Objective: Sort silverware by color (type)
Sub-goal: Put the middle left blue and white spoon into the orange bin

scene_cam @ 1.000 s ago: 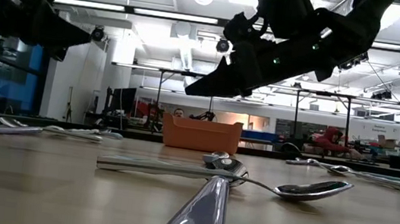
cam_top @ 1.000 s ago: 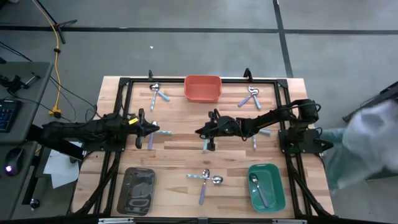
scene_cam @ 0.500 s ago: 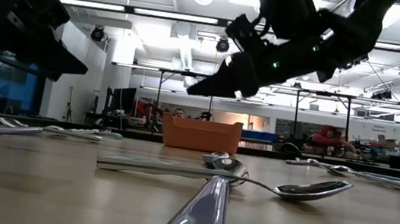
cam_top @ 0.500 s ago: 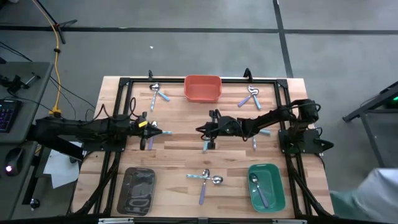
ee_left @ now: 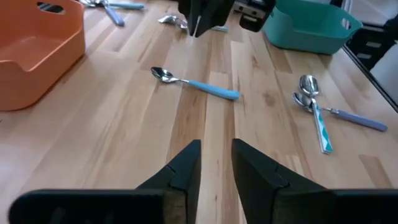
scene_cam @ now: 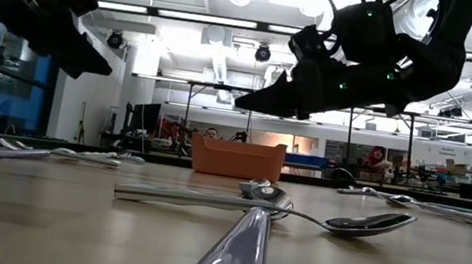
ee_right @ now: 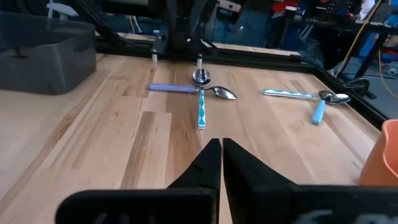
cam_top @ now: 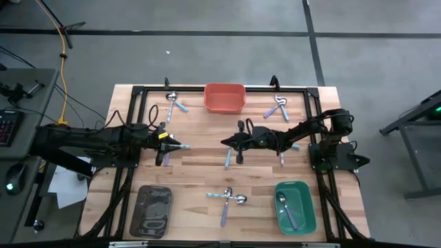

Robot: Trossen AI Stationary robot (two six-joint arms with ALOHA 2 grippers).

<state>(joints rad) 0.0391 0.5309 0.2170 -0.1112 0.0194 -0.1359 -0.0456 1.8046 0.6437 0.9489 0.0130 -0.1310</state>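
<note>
The sorting is at an early stage, in my judgement. In the high view only one spoon (cam_top: 286,209) lies in the green tray (cam_top: 308,222). The orange tray (cam_top: 224,97) looks empty, and what the grey tray (cam_top: 153,209) holds I cannot tell. All other spoons are loose on the table (cam_top: 200,172). They lie in small groups both near the claws and farther off.

The left claw (ee_left: 216,146) is a little open with nothing between its fingers. A lavender spoon (cam_top: 165,156) and a blue spoon (cam_top: 183,146) lie just under and beside it. The right claw (ee_right: 217,144) is closed and empty. One blue-handled spoon (cam_top: 227,159) lies just under it.

The low view shows what the high view does not: both claws hang well above the table and touch no spoon. The wrist views alone show the fingers clearly. The right wrist view also shows the crossed spoons (ee_right: 201,112) below the left arm. Only the high view looks inside all the trays.
</note>
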